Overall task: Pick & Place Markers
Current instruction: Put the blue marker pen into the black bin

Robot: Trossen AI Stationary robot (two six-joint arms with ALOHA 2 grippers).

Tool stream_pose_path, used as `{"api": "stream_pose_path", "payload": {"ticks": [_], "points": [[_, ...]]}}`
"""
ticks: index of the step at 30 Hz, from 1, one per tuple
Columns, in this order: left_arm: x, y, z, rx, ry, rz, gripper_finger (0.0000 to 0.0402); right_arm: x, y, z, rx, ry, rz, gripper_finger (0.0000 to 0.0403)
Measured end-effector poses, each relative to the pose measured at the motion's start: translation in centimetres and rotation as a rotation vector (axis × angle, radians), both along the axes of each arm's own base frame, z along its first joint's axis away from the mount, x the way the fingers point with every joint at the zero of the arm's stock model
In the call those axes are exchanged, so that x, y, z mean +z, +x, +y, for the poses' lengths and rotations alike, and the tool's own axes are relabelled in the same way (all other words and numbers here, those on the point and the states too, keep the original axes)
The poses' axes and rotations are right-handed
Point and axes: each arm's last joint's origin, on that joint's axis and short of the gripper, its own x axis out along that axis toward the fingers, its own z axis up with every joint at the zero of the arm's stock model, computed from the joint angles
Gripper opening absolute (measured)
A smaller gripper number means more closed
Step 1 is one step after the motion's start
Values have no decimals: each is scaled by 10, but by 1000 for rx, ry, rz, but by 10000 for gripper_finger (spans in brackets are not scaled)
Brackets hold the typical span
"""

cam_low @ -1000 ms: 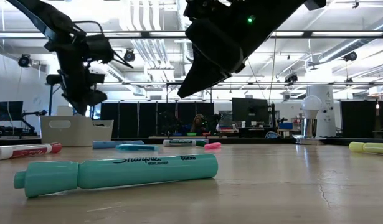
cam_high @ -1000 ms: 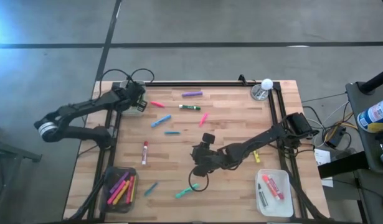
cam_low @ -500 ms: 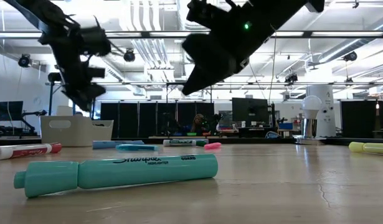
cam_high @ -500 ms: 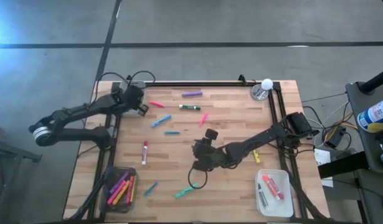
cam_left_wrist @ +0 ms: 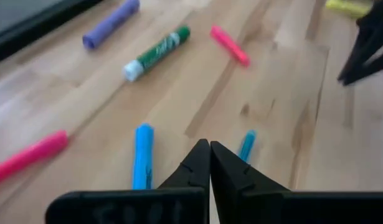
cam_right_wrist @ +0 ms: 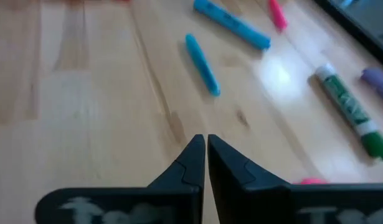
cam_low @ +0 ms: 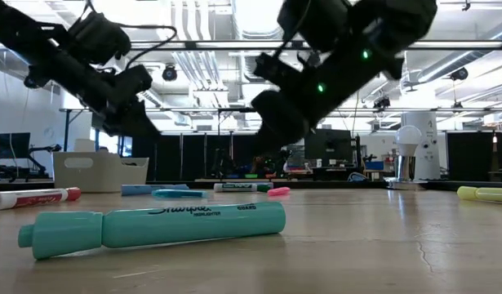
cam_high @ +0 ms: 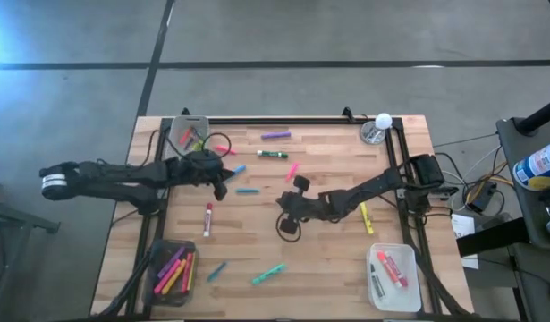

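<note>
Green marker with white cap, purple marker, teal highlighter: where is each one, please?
Green marker [cam_left_wrist: 159, 50]: left wrist view, mid-body.
Purple marker [cam_high: 275, 136]: high view, middle.
Teal highlighter [cam_low: 153, 226]: low view, barrel.

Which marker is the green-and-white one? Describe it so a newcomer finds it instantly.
Start at the wooden table and go to its far edge, toward the middle. The green-and-white marker lies there just below the purple marker, with a pink marker to its right. It alone has a green body with a white cap.
</note>
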Motion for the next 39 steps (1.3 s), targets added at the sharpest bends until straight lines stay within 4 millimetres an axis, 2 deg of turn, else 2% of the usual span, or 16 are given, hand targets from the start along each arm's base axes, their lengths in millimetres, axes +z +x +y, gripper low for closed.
{"api": "stream_pose_path", "payload": {"ticks": [9,18,22,31,39], "points": [[10,24,12,80,11,225,14,-10,-8,-3,2,30,21,13],[5,72,30,61,-16,403,102,-10,-8,-2,1,32,23,13],[-2,85,40,57,-27,472,122,-10,-8,-1,15,42,26,13],[-20,84,61,104,-63,568,126,-10,-8,-1,26,48,28,13],[-32,81,61,63,-79,602,117,-10,-8,-1,26,48,28,13]]}}
